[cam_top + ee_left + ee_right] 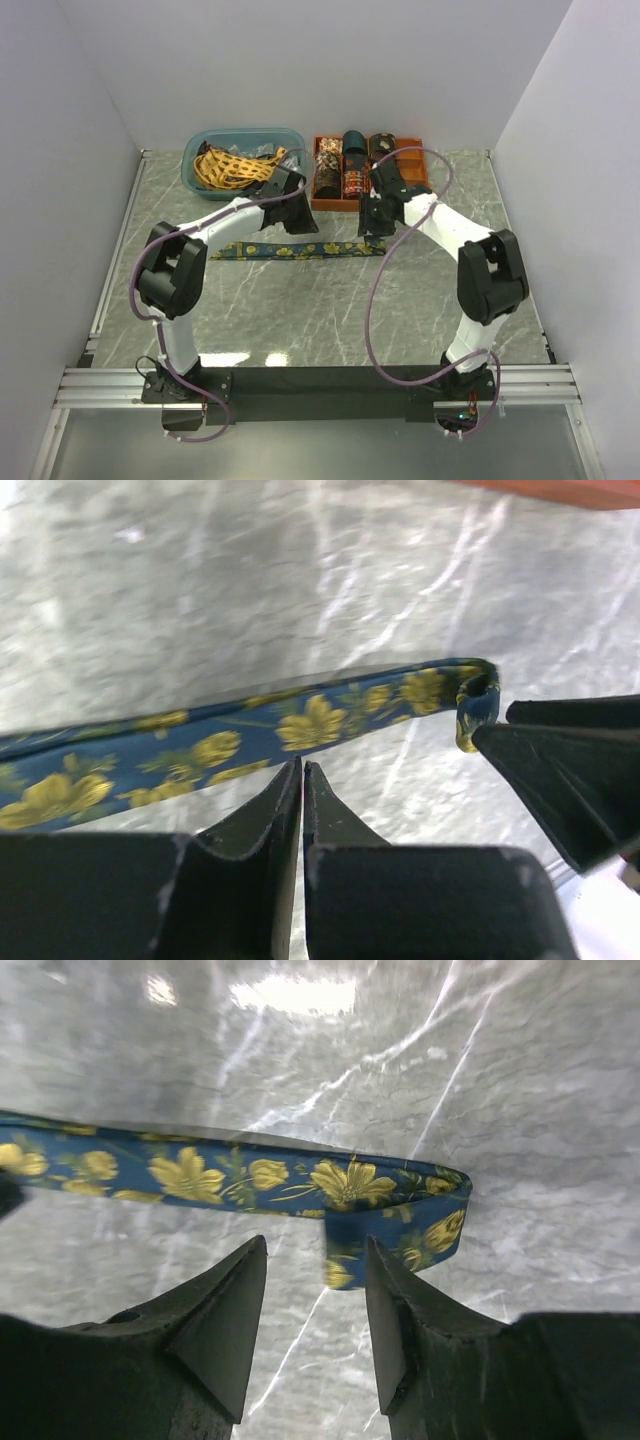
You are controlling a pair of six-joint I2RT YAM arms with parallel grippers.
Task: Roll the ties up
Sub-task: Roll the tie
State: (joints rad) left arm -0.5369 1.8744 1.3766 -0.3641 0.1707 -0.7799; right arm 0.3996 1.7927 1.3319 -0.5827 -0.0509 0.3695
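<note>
Tie (250, 1175), folded end just before parted right gripper (316, 1250); left gripper (302, 770) closed, empty.

The tie (200, 1175) is smooth woven cloth with a soft sheen. The bench (520, 1080) is grey veined stone-look, polished, throwing glare. The fingers (420, 900) of the left pincer (302, 772) and right pincer (315, 1245) are matt black plastic. The bin (192, 172) is glossy teal plastic, slightly translucent.

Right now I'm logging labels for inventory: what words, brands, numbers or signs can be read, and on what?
None can be read.
The blue tie shows only yellow flowers.
Rolled ties in the orange tray and ties in the teal bin: too small to tell.
</note>
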